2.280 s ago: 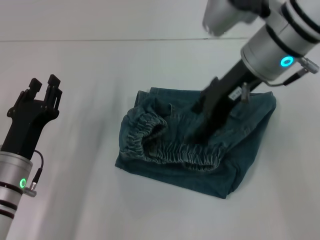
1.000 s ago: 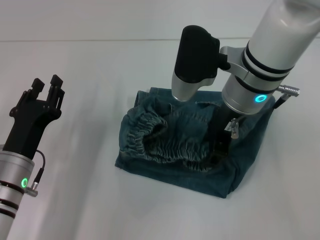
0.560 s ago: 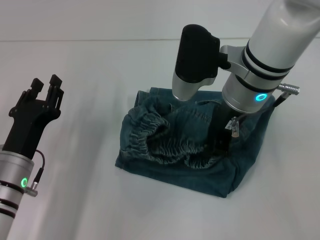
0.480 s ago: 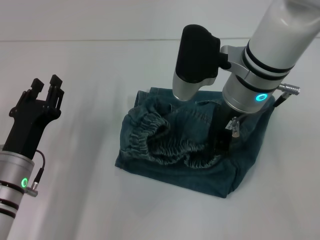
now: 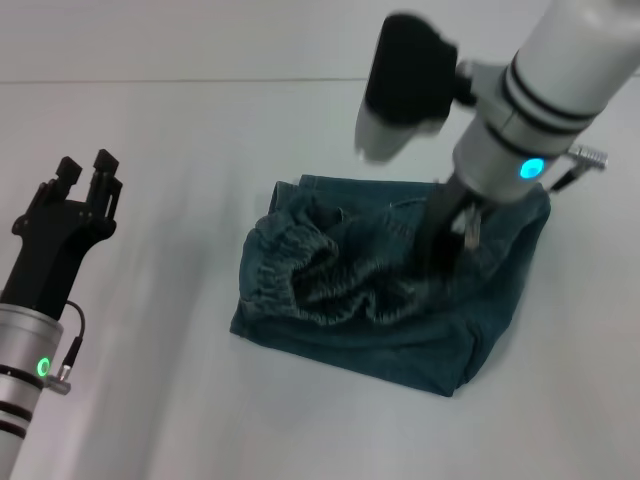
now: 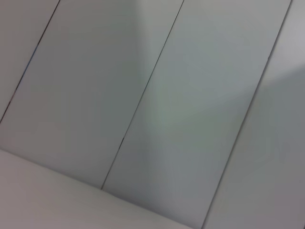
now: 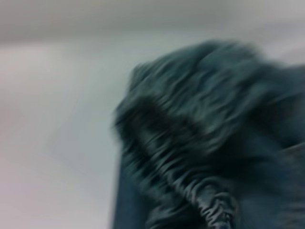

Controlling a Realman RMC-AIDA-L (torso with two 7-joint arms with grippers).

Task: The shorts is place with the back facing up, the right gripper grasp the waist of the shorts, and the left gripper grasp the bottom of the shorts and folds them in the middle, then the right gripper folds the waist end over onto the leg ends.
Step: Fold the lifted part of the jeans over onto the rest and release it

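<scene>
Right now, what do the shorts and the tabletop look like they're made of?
The shorts look like soft, matte blue denim: woven, faded, with a gathered elastic waistband that puckers. The table looks like a smooth, hard, pale grey sheet with a dull sheen, laminate or painted board; I can't tell which.

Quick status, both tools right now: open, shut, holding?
Left gripper: open, empty, parked off to the left.
Right gripper: down on the shorts; shut, holding them.
</scene>
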